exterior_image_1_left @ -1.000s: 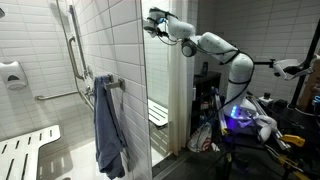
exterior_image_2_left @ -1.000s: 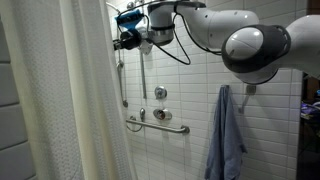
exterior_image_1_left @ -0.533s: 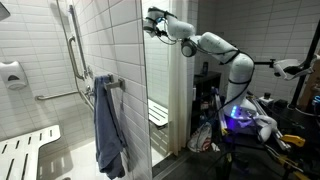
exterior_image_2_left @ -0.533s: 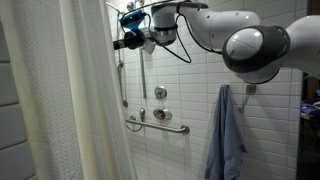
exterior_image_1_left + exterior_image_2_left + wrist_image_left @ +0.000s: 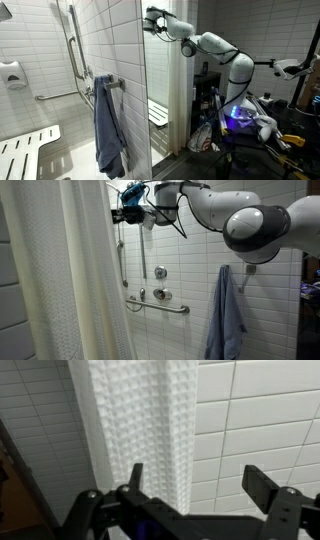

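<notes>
My gripper [image 5: 198, 482] is raised high in a white-tiled shower room, jaws spread wide and holding nothing. The white waffle-textured shower curtain [image 5: 140, 420] hangs just ahead, its edge seemingly between my fingers, against the tiled wall [image 5: 260, 420]. A blue towel [image 5: 228, 315] hangs well apart, beyond a grab bar [image 5: 158, 305].

White tiled wall [image 5: 272, 320] — blue towel [image 5: 226, 315] and grab bar [image 5: 160, 305] on it

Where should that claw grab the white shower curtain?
Probably the bunched edge fold of the shower curtain, up high where it hangs straight. Its pleats run vertically and gather into a narrow column, so the open gripper, coming head-on, could straddle that column and pinch it from both sides.
</notes>
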`<action>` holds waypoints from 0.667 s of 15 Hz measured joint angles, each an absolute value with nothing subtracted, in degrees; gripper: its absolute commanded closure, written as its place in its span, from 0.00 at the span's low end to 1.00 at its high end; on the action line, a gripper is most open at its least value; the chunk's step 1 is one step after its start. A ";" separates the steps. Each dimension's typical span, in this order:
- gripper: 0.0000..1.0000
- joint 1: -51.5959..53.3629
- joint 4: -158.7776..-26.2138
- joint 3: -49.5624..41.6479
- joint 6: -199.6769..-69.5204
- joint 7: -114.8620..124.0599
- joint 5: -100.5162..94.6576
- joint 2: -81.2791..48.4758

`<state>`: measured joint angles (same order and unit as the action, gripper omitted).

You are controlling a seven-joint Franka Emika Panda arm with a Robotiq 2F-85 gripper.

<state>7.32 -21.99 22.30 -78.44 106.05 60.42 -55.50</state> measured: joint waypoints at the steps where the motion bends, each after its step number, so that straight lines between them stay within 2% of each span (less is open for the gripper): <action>1: 0.00 7.45 -22.05 22.30 -78.96 106.86 61.17 -55.50; 10: 0.00 8.39 -22.05 22.56 -82.92 112.32 66.80 -55.45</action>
